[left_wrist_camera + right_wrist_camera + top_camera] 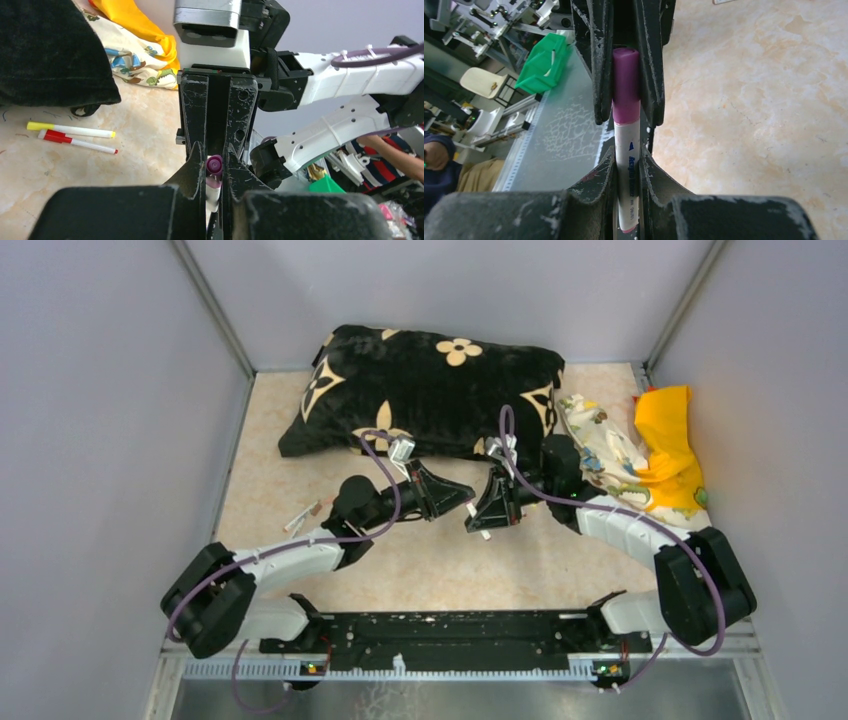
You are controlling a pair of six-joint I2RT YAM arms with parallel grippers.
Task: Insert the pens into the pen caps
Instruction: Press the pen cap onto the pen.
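A white pen (pixel 629 170) with a purple cap (pixel 626 75) is held between both grippers above the table's middle. My right gripper (pixel 628 156) is shut on the white barrel. My left gripper (pixel 214 161) is shut on the purple cap (pixel 214 166), which sits on the pen's end. In the top view the left gripper (pixel 466 494) and right gripper (pixel 474 520) meet tip to tip. A yellow-ended pen (pixel 70 130) and a red-ended pen (pixel 75 142) lie side by side on the table. They lie mostly hidden under the right gripper in the top view. A loose reddish cap shows left of the left arm.
A black cushion (pixel 430 390) with beige flowers lies at the back, close behind the grippers. A printed cloth (pixel 610 455) and a yellow cloth (pixel 672 445) lie at the back right. Grey walls stand on the left, the back and the right.
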